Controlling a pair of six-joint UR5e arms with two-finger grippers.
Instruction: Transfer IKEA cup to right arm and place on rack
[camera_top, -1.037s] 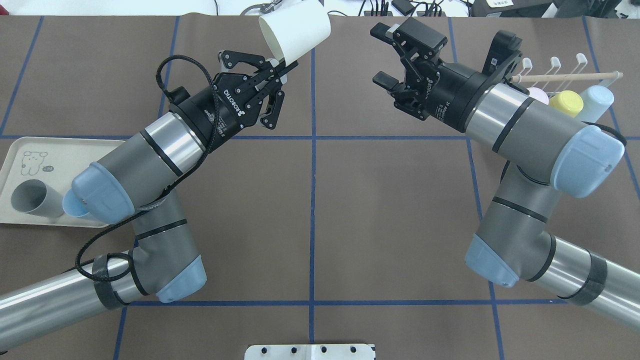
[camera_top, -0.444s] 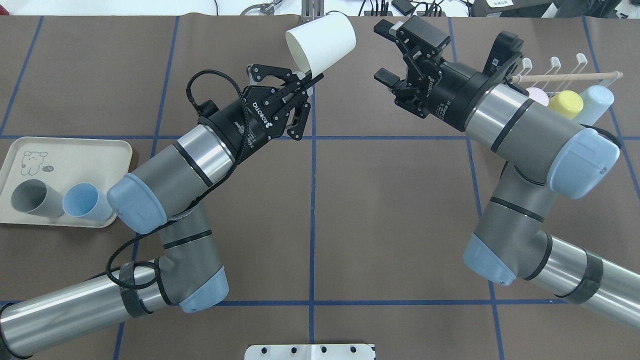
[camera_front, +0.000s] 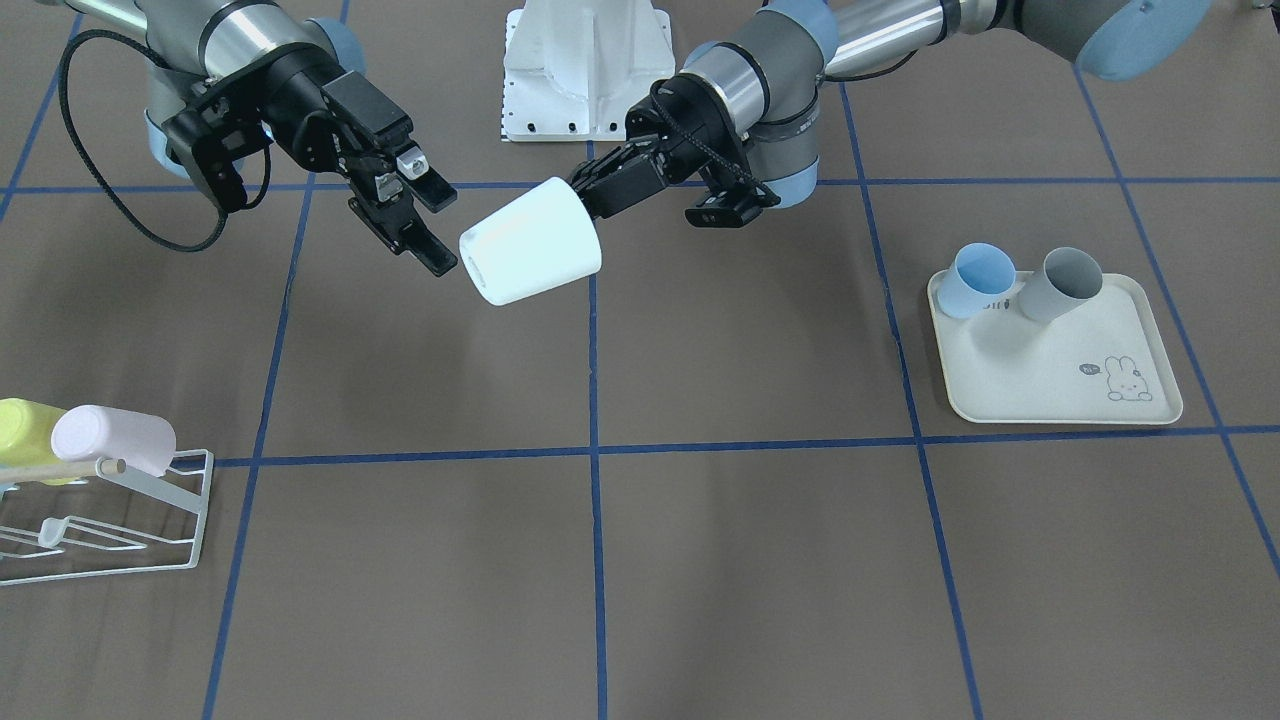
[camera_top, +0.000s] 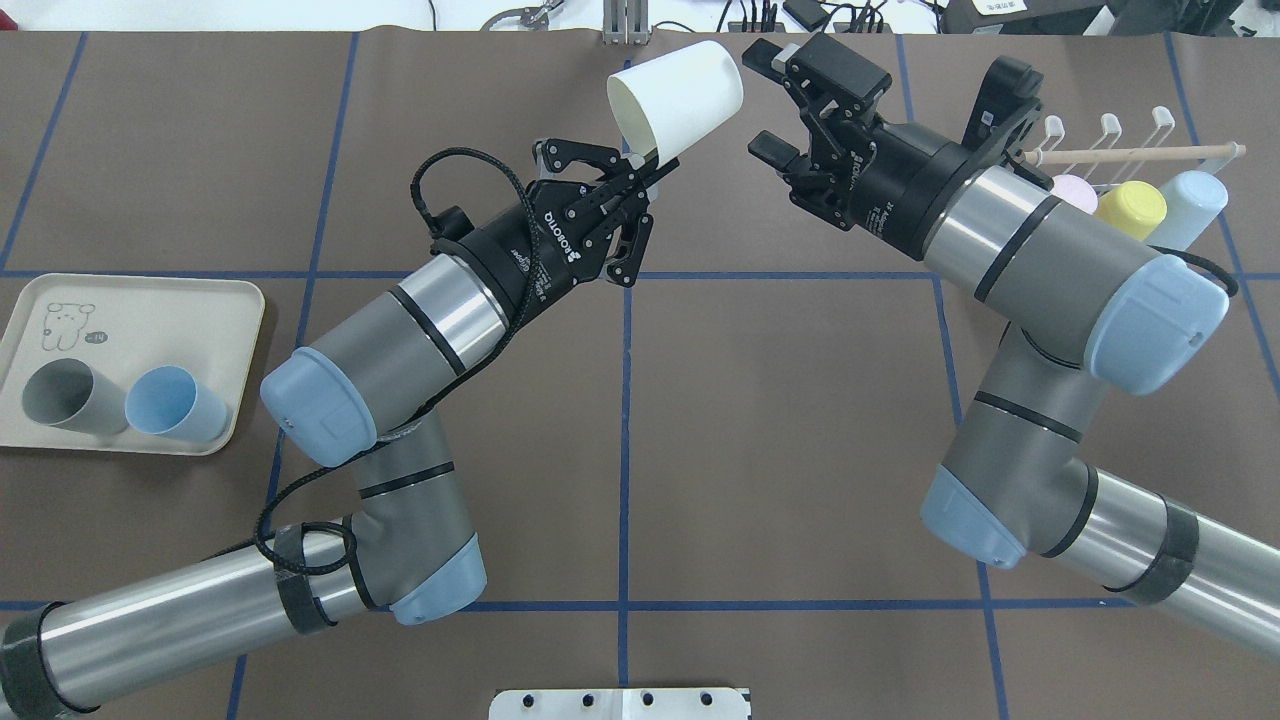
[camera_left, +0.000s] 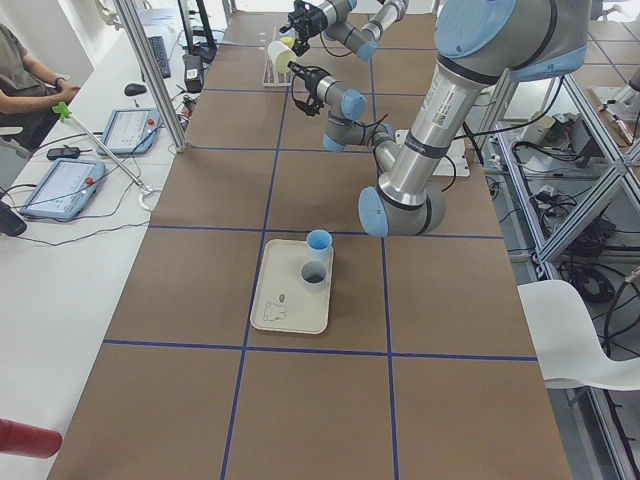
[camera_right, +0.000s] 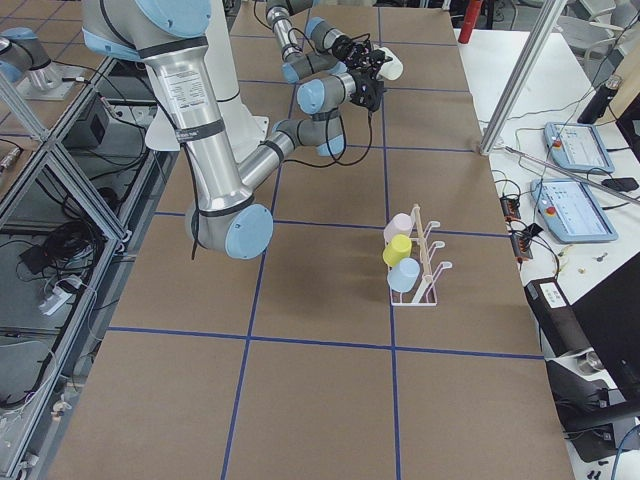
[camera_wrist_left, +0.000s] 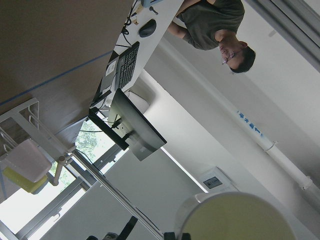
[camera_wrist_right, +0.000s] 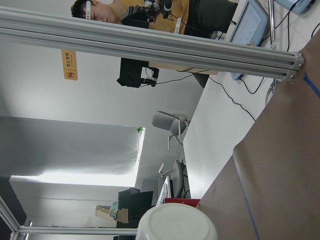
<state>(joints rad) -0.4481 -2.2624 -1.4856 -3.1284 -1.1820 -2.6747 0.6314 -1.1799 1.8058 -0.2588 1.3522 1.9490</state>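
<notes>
The white IKEA cup (camera_top: 677, 95) hangs tilted in the air at the table's far middle, and my left gripper (camera_top: 648, 166) is shut on its rim. The cup's closed base (camera_front: 478, 262) points at my right gripper (camera_top: 768, 103), which stands open right beside it. I cannot tell if a finger touches the cup. The right arm (camera_top: 1040, 250) reaches in from the rack's side. The white wire rack (camera_front: 110, 510) with its wooden rod (camera_top: 1140, 153) stands at the far right. The cup's mouth (camera_wrist_left: 235, 217) fills the bottom of the left wrist view; its base (camera_wrist_right: 175, 222) shows in the right wrist view.
The rack holds a pink cup (camera_top: 1075, 188), a yellow cup (camera_top: 1132, 205) and a pale blue cup (camera_top: 1190, 200). A cream rabbit-print tray (camera_top: 140, 300) at the left carries a grey cup (camera_top: 65, 400) and a blue cup (camera_top: 170, 405). People sit at desks beyond the table.
My left arm has carried the white cup to the right, up to the open right gripper. The right gripper has barely shifted and stays open.
</notes>
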